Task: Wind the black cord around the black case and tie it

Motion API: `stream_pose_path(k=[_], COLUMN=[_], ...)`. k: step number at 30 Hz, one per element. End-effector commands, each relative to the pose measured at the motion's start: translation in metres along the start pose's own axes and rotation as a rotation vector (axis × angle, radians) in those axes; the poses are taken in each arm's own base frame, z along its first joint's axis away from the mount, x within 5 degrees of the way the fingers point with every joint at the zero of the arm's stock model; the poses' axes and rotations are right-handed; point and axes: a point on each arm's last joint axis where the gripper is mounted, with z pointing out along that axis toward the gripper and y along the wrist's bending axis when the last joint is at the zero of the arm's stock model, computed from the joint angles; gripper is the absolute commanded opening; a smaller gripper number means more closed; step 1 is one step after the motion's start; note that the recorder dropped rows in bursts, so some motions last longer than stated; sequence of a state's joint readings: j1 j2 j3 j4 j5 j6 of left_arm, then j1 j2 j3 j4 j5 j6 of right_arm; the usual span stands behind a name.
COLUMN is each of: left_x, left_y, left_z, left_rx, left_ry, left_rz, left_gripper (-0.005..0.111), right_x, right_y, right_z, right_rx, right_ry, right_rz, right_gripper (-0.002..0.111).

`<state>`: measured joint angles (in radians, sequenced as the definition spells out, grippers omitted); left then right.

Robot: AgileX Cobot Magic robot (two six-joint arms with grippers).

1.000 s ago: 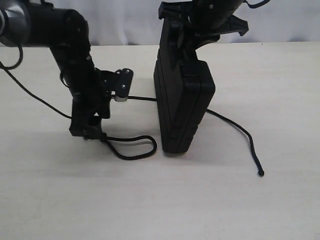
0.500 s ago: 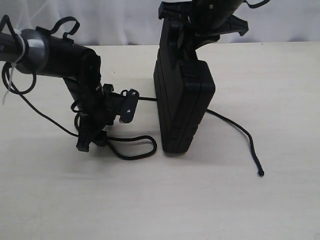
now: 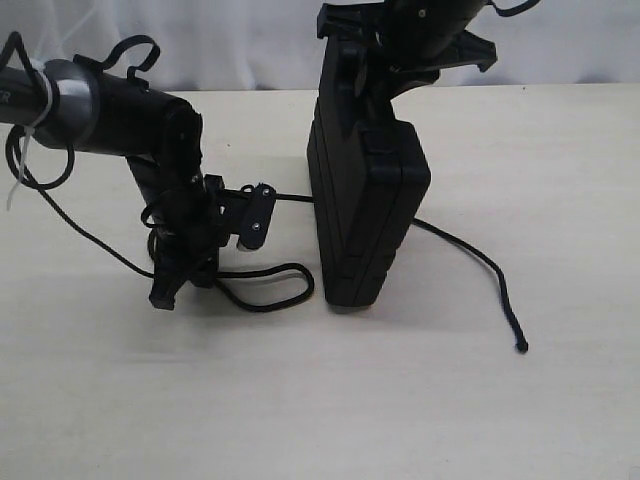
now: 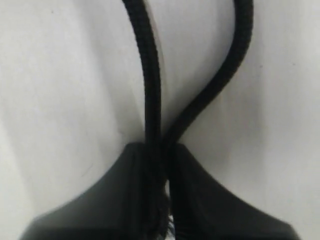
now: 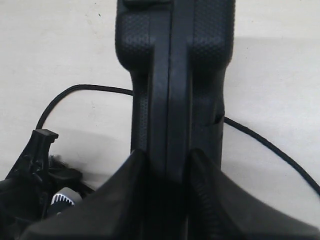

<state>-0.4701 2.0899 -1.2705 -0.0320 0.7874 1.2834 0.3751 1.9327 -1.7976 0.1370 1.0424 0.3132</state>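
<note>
left pincer (image 4: 161, 155) pointing down, pinching black cord (image 4: 150, 75)

Case (image 3: 370, 200) was matte black, fine pebbled grain on edge. Cord (image 3: 480, 258) was black, braided weave. Table (image 3: 560, 180) was pale cream, plain. Backdrop (image 3: 250, 45) was white.

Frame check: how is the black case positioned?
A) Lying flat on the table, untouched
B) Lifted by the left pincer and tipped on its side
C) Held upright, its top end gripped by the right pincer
C: the black case is upright with the right pincer clamped across its top end, while the left pincer is off to the side, pinching the black cord.
</note>
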Motion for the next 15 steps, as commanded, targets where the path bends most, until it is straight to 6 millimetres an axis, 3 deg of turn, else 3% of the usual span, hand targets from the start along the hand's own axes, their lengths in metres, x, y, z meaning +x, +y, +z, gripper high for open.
stream_pose_path(k=[1, 6, 9, 15], left_x=[0.0, 0.009, 0.026, 0.062], left_y=[-0.009, -0.006, 0.0, 0.011], left_z=[0.004, -0.014, -0.032, -0.077], left_rx=[0.075, 0.022, -0.027, -0.156], left_ry=[0.021, 0.054, 0.036, -0.16], left_rz=[-0.032, -0.111, -0.207, -0.46], left_gripper=[0.0, 0.0, 0.0, 0.0], right_x=[-0.001, -0.001, -0.001, -0.001], right_y=[0.001, 0.001, 0.001, 0.001], right_z=[-0.006, -0.006, -0.006, -0.006], right_rx=[-0.012, -0.012, -0.012, -0.012], right_ry=[-0.011, -0.011, -0.011, -0.011], right_rz=[-0.006, -0.006, -0.006, -0.006], right_gripper=[0.004, 0.004, 0.004, 0.004])
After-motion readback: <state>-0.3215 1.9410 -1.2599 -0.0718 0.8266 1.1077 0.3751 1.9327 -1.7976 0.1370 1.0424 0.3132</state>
